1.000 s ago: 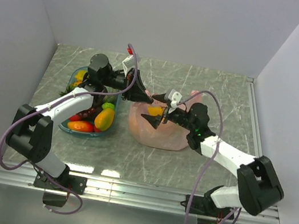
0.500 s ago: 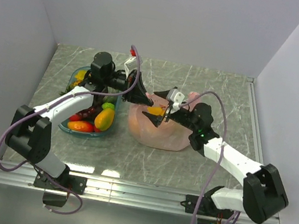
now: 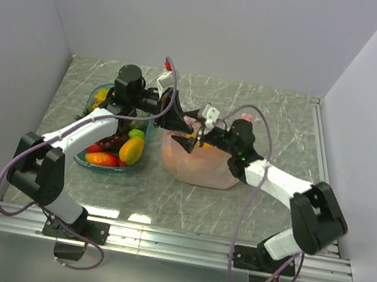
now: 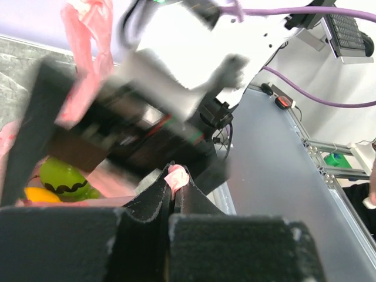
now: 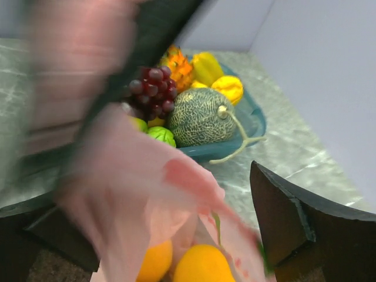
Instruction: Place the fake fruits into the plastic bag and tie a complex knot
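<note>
Since a moment ago the right arm has drawn its elbow in toward the middle of the top view. It has pushed the right claw (image 3: pixel 192 139) further to the upper left, so it is now just beside the left claw (image 3: pixel 179 120). The left arm has almost not moved.

The pink bag (image 3: pixel 202 167) sits on the surface (image 3: pixel 268 104) in the centre of the top view, just right of the tray (image 3: pixel 92 98). The left claw is closed tight on a fold of the bag's rim and holds it up, I think so that the mouth stays open for filling. The right claw has its fingers spread wide and grips nothing that I can see. Its wrist picture is blurred, but two oranges (image 5: pixel 200 265) lie inside the bag under it. The left wrist view also shows a green apple (image 4: pixel 61 176) in the bag. Whether the right claw is there to load fruit or to take the other side of the rim, I cannot tell.

Many fruits wait in the tray at the left, among them a mango (image 3: pixel 131 149), purple grapes (image 5: pixel 153 88) and a melon (image 5: pixel 202 117). So the filling looks unfinished, and no knot is begun.

I can read no brand, label or writing anywhere.
</note>
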`<state>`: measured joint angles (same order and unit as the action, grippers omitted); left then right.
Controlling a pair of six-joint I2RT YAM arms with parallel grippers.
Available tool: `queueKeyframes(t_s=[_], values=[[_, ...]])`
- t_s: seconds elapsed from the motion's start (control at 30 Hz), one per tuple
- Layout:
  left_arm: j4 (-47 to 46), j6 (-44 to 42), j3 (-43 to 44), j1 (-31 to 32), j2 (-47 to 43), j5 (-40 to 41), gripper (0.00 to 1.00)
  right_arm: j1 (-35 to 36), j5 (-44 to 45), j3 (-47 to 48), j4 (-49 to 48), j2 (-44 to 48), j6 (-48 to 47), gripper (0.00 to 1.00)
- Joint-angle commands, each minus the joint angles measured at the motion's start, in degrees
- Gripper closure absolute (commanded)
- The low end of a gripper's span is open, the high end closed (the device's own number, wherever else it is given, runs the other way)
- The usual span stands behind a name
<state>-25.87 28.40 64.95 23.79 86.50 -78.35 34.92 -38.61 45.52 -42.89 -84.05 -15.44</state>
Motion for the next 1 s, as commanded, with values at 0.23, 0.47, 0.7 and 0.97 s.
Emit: queueKeyframes(t_s=[0.23,0.47,0.7,0.97], values=[[-10.0,5.4,0.9,-0.6,0.6,2.6,0.99,-0.3,8.2,-1.7,-2.9,-8.6,12.1,0.27],[-7.2,3.0,0.4,-2.6,2.2,9.3,0.99,-2.7,6.9,-6.6,0.6,-6.9,13.9,0.61],[1.5,-4.1,2.5,-3.2,4.5,20.9,1.00,-3.1,6.2,-7.0,2.5,-6.8,12.3,1.00],[9.3,-8.5,8.3,-2.9,8.1,39.5,0.99,-2.9,6.0,-8.3,6.0,-4.8,11.4,1.00]])
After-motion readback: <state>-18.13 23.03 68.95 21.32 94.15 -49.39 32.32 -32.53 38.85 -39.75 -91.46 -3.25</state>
